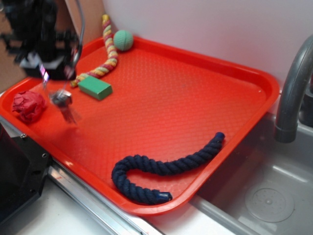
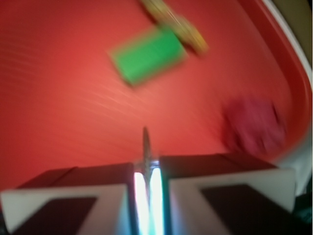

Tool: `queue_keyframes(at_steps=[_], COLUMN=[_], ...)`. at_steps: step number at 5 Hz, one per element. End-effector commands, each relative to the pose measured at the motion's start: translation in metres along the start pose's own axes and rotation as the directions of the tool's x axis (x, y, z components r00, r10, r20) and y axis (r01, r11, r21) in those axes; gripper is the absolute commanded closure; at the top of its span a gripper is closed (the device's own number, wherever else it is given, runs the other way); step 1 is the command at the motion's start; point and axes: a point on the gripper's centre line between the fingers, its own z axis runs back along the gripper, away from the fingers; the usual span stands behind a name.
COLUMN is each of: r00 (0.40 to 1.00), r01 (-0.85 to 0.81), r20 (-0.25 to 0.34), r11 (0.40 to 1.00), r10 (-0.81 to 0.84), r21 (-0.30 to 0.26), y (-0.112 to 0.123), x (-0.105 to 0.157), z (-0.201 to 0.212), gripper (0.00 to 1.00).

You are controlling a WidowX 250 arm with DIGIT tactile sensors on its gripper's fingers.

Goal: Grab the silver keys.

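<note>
Gripper (image 2: 145, 182) has its jaws pressed nearly together, pinching a thin metal edge, the ring of the silver keys (image 1: 64, 104), which pokes up through the narrow slit in the wrist view. In the exterior view the bunch dangles just below the gripper (image 1: 46, 73), over the left end of the red tray (image 1: 195, 93). Can't tell for sure whether the lowest key is touching the tray or just clear of it; both views are motion-blurred.

Judgement: grasp is made, step in hand is the lift. Hold looks marginal, just an edge pinch on a thin ring with the rest of the bunch hanging free.

To do it well:
- Keep the jaws fully closed, no regrasp unless the ring slips.
- Go straight up, slow; side motion will swing the keys and could lever the ring out.
- Watch the ring edge in the wrist view. If it slides down out of the slit, stop and set down.

Surroundings: red crumpled ball (image 1: 28, 105) just beside the keys toward the tray edge, green block (image 1: 95, 88) near on the other side, with the striped rope (image 1: 107, 51) and green ball (image 1: 123, 40) behind it. Navy rope (image 1: 161, 169) well apart at the front. Vertical path looks free; only risk is swinging keys clipping the red ball or block.
</note>
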Motion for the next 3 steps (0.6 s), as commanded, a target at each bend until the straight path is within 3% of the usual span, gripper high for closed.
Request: queue_keyframes(at_steps=[1,2,3], r00=[0.949,0.928,0.920], r01=[0.315,0.351,0.373], r20=[0.011,-0.095,-0.093], r11=[0.940,0.930,0.924], r10=[-0.316,-0.361,-0.380], r21=[-0.130,-0.107,-0.090], y=[-0.017,-0.017,-0.017], x=[0.038,0.053,0.055], z=[0.104,0.133,0.127], gripper=[1.00,1.00,1.00])
